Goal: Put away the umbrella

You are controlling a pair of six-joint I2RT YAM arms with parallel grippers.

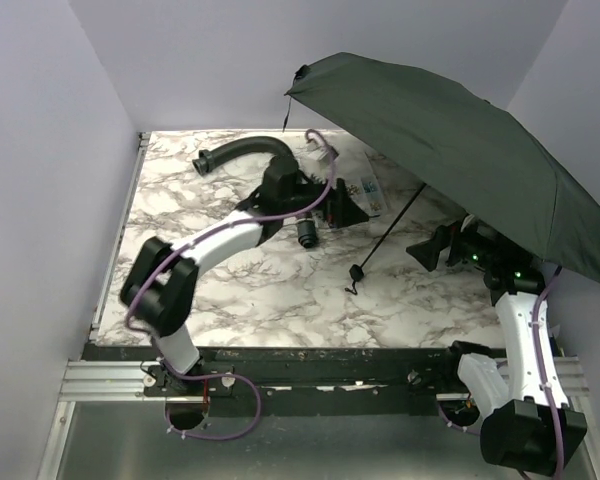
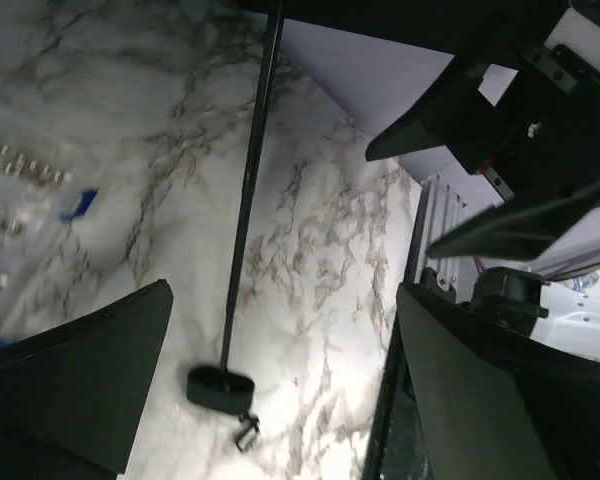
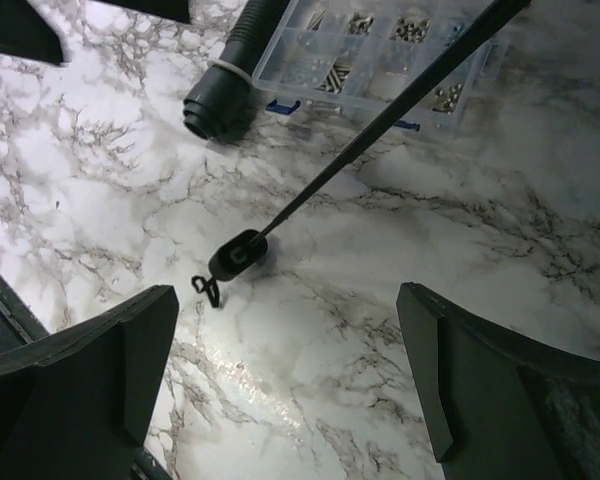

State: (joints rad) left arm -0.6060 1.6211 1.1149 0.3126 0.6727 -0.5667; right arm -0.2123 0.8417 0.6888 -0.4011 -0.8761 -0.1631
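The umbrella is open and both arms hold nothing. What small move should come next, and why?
Probably lower the right fingers onto the umbrella shaft just above its handle: they are open and empty, and the handle rests on the table ahead between them.

Right tool (image 3: 288,345) hangs over the marble bench (image 3: 500,230), its two dark fingers (image 3: 80,385) spread wide, nothing gripped. Ahead of the gap sits the umbrella (image 3: 370,131): the thin black shaft slants up toward the far right, and the small black handle (image 3: 236,256) rests on the bench with a little strap clip (image 3: 206,288) just beside it. Farther off lies the open end of a black ribbed hose (image 3: 220,100). Right beside the hose is a clear compartment box (image 3: 310,45) of small metal parts, and the shaft crosses over the box.
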